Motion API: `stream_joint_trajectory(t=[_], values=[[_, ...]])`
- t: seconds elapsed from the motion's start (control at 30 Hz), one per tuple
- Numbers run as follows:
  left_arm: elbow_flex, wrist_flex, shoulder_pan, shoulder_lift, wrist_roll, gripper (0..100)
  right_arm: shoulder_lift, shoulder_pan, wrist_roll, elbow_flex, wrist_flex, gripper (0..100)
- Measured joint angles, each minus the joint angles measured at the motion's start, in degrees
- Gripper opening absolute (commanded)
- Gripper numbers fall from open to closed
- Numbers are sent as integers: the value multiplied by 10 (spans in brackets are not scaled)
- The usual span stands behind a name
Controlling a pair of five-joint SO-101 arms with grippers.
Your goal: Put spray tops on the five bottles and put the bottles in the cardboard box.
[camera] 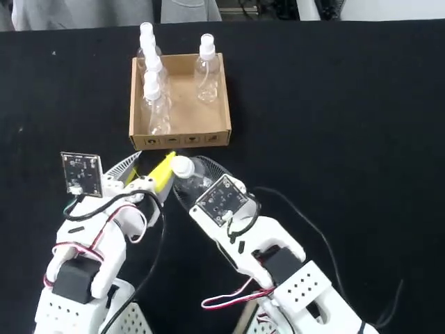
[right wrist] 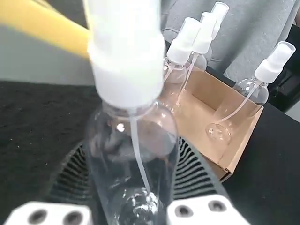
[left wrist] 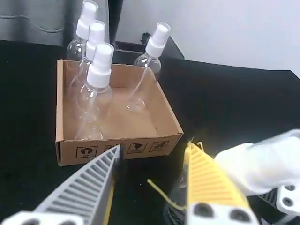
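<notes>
Entry: I am seeing the right end effector [camera: 198,178] clenching the body of a clear bottle [camera: 192,181], just in front of the cardboard box [camera: 179,138] on the black bench [camera: 348,104]. In the right wrist view the bottle is sitting between the two ribbed pads [right wrist: 194,171], with its neck pointing up. A white spray top [right wrist: 124,56] is sitting on the neck; I cannot tell whether it is screwed down.

The left end effector [camera: 144,172] is standing released, grasping nothing. Its yellow finger [left wrist: 206,187] is lying just beside the spray top, which is lying outside the jaws, not between them.

Four more bottles, each wearing a spray top, are standing upright at the box. A row of three [camera: 157,104] is running along one side wall, and a single bottle [camera: 207,75] is standing near the opposite wall. The rearmost of the three is overlapping the back wall in the high view, and I cannot tell whether it is standing inside the box or just behind it.
</notes>
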Motion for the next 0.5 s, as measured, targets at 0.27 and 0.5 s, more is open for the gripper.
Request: stream_joint_trajectory(t=[0.27, 0.5], values=[[0, 0, 23, -2, -47, 198, 0, 1, 0, 0, 0, 12], [0, 0, -2, 0, -51, 198, 0, 8, 1, 0, -11, 12]])
